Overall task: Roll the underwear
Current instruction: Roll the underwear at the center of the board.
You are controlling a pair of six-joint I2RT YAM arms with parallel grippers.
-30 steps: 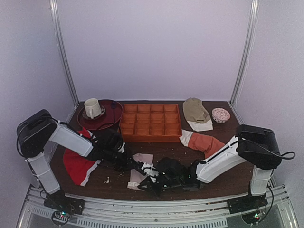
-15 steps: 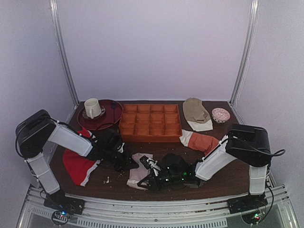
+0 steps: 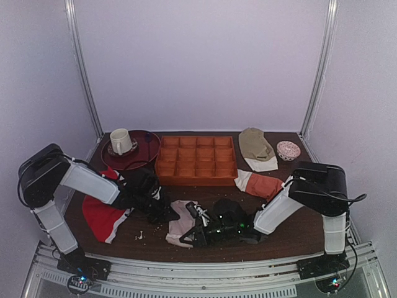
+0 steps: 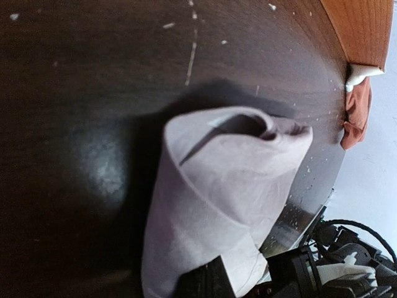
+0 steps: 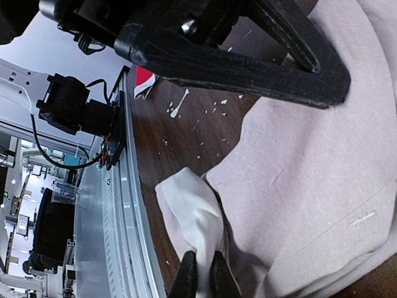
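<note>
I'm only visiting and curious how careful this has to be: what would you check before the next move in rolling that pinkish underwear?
1. Right tool shut on the white waistband corner: ok.
2. Left tool shut, lying on the underwear; cloth actually gripped: cannot tell.
3. Underwear curled into a tube: ok, though loose.
4. Red garment apart from the underwear: ok.
5. Tray clear of both arms: ok.
</note>
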